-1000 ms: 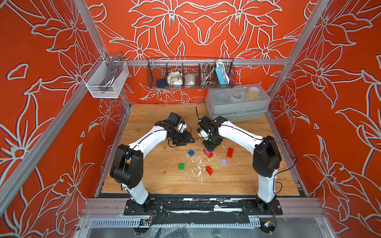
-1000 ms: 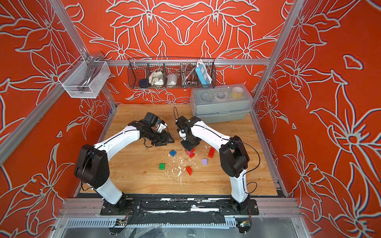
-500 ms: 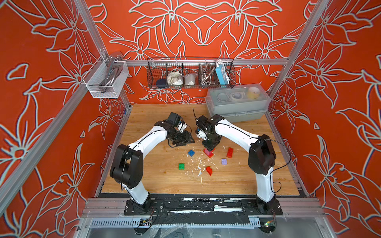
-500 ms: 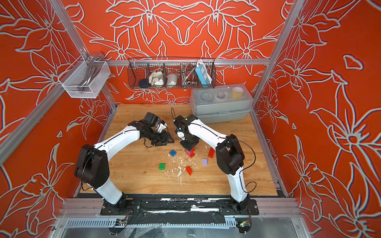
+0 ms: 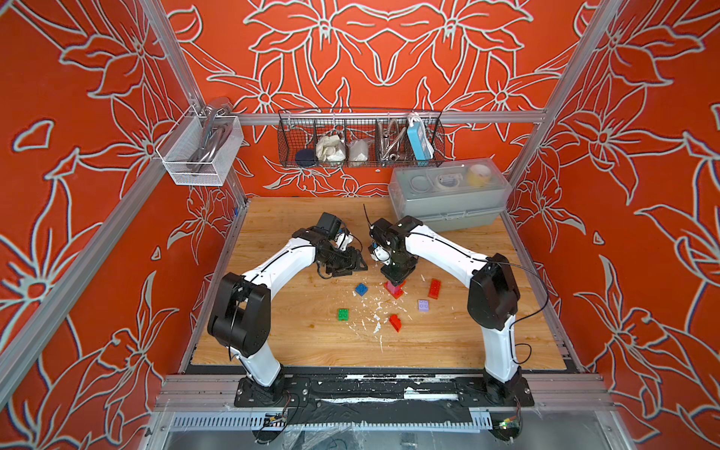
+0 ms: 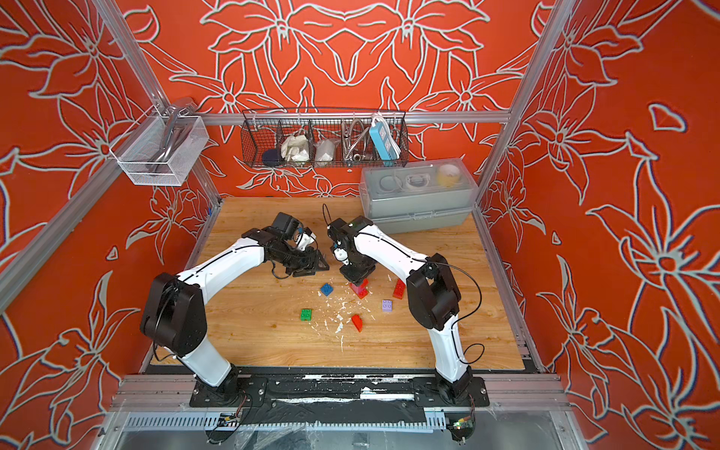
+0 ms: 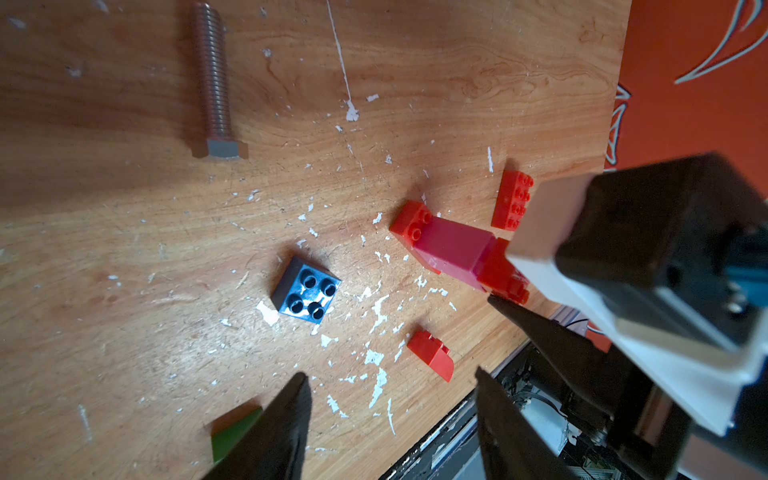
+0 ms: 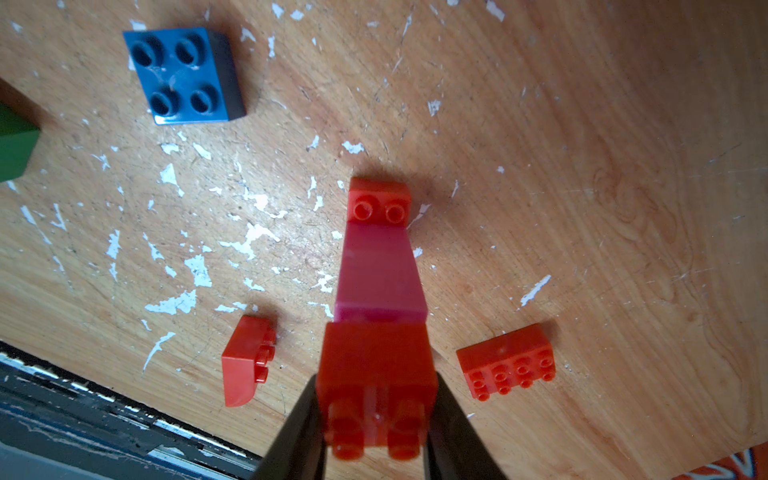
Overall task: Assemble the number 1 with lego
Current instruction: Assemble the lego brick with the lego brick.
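Right arm's elbow has swung slightly inward while the right gripper (image 8: 376, 401) stays clamped on the top red brick of the red-and-pink stack (image 8: 380, 270), standing mid-table. To its left, the left gripper (image 7: 390, 374) hangs with jaws apart, empty. Studded plastic pieces lie loose around the stack: blue brick (image 5: 361, 289), green brick (image 5: 343, 314), lilac brick (image 5: 424, 305), long red brick (image 5: 434, 288) and sloped red brick (image 5: 395, 322). A threaded grey bolt (image 7: 216, 83) lies on the white-flecked wooden table (image 5: 467, 343).

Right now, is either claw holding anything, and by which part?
The right gripper pinches the red-and-pink lego stack by its top red brick, at the sides; the left gripper is open, empty.
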{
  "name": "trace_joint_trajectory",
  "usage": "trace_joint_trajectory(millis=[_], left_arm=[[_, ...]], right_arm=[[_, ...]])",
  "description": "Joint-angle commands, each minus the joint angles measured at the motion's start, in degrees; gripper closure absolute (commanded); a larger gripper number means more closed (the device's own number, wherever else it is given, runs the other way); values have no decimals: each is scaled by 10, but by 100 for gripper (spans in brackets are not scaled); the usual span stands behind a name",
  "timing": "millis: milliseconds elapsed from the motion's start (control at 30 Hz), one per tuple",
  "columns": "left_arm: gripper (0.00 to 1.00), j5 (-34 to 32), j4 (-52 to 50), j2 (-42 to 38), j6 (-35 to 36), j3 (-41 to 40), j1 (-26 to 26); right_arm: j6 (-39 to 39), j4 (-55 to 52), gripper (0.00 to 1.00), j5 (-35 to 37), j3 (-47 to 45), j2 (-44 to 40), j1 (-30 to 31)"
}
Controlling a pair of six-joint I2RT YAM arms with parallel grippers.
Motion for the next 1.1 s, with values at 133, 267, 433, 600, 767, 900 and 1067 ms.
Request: trace_joint_trajectory(millis=[133, 267, 433, 600, 767, 900, 1067], left_arm=[[38, -4, -9, 4, 11, 4, 2], [39, -6, -9, 3, 11, 3, 2], [39, -7, -9, 4, 12, 3, 1], [39, -7, -9, 5, 12, 3, 1], [38, -8, -9, 6, 12, 3, 0], [39, -9, -9, 7, 13, 3, 0], [39, -10, -9, 8, 13, 3, 0]], right_arm=[[35, 24, 62, -11, -10, 0, 7], [43, 32, 56, -9, -14, -9, 6], [45, 32, 55, -10, -20, -12, 6], [50, 40, 54, -8, -34, -22, 3], [60, 48, 49, -5, -37, -37, 0], [71, 56, 45, 4, -41, -48, -3], [83, 68, 45, 8, -49, -57, -8]])
